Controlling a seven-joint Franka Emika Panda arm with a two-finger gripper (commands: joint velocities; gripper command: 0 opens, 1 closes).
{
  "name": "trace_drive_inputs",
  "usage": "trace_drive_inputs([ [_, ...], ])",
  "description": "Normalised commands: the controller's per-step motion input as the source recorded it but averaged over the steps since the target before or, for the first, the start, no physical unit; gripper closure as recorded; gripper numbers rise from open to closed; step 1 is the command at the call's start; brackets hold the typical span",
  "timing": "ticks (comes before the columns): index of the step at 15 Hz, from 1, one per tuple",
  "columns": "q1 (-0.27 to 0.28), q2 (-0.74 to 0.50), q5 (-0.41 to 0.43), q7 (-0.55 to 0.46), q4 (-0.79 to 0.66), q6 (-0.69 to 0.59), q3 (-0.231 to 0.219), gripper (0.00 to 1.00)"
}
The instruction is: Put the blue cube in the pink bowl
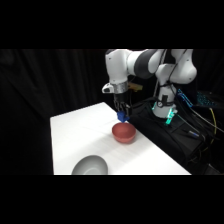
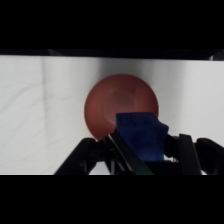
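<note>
Your gripper (image 1: 122, 116) is clenched on the blue cube (image 2: 141, 135), a small sharp-edged block pinched between the black fingers. You hold it in the air just above the pink bowl (image 1: 124, 132), a round, shallow, smooth dish near the table's (image 1: 80, 132) far right edge. A larger grey bowl (image 1: 90, 166) sits at the near edge.

Bright white table (image 1: 80, 135) against black surroundings, soft blur throughout, faint grey shadow bands in wrist view
</note>
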Motion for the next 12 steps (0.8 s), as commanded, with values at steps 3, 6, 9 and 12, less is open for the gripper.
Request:
trace_drive_inputs([
  [3, 0.016, 0.07, -0.12, 0.13, -0.2, 0.43, -0.001, 0.77],
  [6, -0.003, 0.25, -0.127, 0.09, -0.07, 0.46, -0.023, 0.77],
  [9, -0.013, 0.29, -0.184, 0.12, 0.03, 0.42, -0.041, 0.77],
  [12, -0.001, 0.25, -0.189, 0.15, 0.08, 0.27, -0.055, 0.56],
])
